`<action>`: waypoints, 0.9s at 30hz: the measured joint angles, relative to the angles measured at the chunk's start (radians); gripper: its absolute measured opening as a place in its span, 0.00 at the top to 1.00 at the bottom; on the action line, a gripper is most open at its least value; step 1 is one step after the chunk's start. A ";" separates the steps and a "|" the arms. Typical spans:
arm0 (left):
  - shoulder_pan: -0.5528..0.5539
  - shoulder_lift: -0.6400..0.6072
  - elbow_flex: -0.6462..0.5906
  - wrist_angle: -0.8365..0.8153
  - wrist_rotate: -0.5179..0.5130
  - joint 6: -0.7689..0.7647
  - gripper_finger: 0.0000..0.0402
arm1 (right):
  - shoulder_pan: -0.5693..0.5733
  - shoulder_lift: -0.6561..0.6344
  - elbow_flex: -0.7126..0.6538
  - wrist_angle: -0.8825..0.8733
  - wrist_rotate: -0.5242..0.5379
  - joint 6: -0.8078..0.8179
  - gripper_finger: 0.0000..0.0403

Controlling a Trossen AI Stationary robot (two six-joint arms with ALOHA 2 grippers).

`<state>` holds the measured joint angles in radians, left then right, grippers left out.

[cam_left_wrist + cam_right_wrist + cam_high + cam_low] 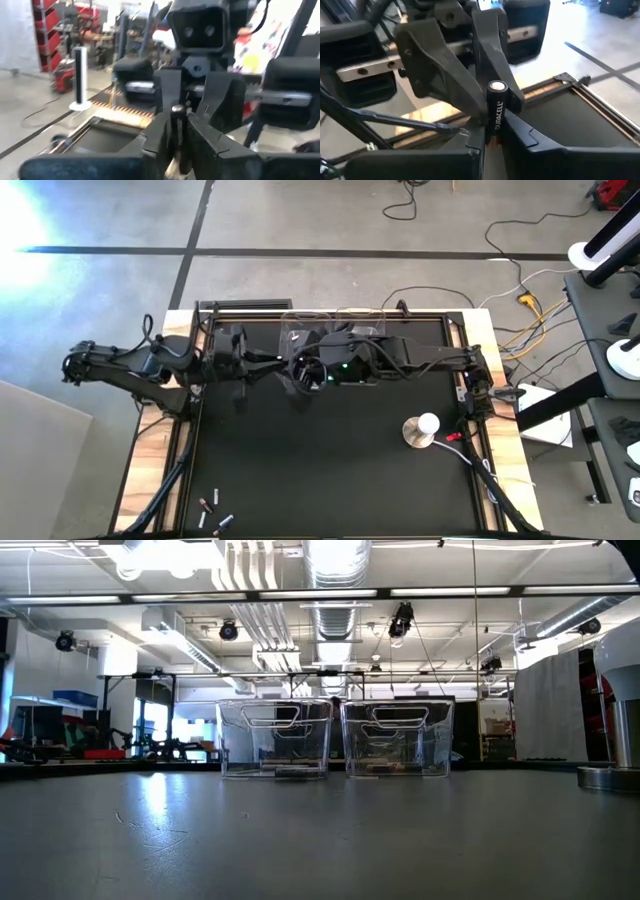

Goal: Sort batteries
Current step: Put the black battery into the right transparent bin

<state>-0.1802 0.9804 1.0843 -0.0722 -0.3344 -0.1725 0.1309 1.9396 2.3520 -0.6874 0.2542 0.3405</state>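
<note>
Both grippers meet in the air over the far half of the black mat, just in front of two clear bins [310,332] [362,328]. My left gripper [285,370] reaches in from the left, my right gripper [308,372] from the right, tip to tip. Between them is one dark battery [498,107] with pale lettering and a silvery end cap. Both grippers are shut on it. Several loose batteries [214,510] lie on the mat near its front left corner. The low view shows neither gripper. My left gripper [177,137] has the battery's end [177,109] between its two fingers, coming level from the table's left. The battery stands upright between the fingers, clear of the mat. My right gripper [495,142] pinches the battery's lower part [497,129] between its two fingertips [520,132], coming nearly level from the table's right. The battery stands upright between the fingers, its silvery cap [497,87] sticking out beyond them. It is lifted clear of the mat.
A round white-topped metal disc [421,430] and a small red clip [455,437] sit on the mat at the right. The two clear bins [275,740] [397,740] stand side by side at the far edge. Wooden boards and cables frame the mat.
</note>
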 joint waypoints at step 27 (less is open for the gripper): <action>0.000 -0.011 0.406 -0.861 -0.199 -0.120 0.75 | -0.347 0.054 -0.066 -0.750 -0.199 -0.479 0.93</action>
<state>-0.1799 0.9691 1.4907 -0.9331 -0.5331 -0.2923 -0.2159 1.9935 2.2860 -1.4370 0.0548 -0.1385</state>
